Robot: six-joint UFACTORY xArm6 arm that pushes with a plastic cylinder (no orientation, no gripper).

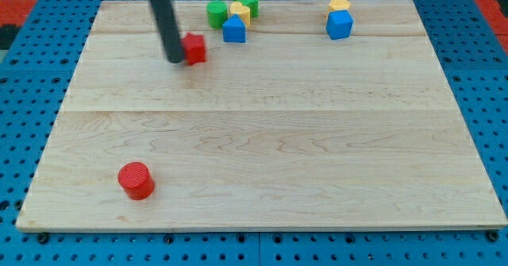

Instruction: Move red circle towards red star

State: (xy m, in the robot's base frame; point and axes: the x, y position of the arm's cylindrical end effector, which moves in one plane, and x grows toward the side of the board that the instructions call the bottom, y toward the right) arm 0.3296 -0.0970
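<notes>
Red circle [136, 179]: near the table's [278, 139] bottom-left corner. Red star [194, 48]: near the top edge, left of centre, well apart from the circle. My tip [174, 59]: touching the star's left side; I run no gripper, only a rod.
</notes>
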